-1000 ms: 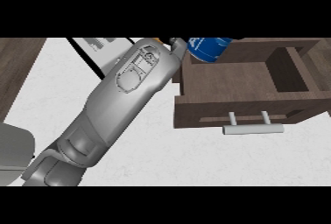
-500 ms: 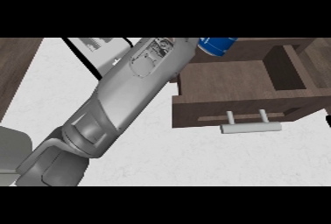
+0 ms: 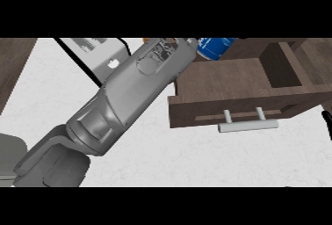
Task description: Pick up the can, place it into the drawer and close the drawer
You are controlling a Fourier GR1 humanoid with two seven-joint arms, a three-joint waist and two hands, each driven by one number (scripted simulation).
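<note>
Can shows at the top edge, by the open drawer's far left corner. Your left hand is hidden past the forearm, so can't tell its hold. Likely light, rigid, slick. Take it round the side wall, mid-height.

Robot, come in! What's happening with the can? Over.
Left hand out of view up top; right hand barely showing at right edge. Blue can by left forearm end, not yet in open drawer. Nothing blocking.

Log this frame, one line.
drawer: open | can: blue, top edge, by drawer's back corner | left forearm: reaches to top edge, hand unseen | right hand: sliver at right edge
</note>
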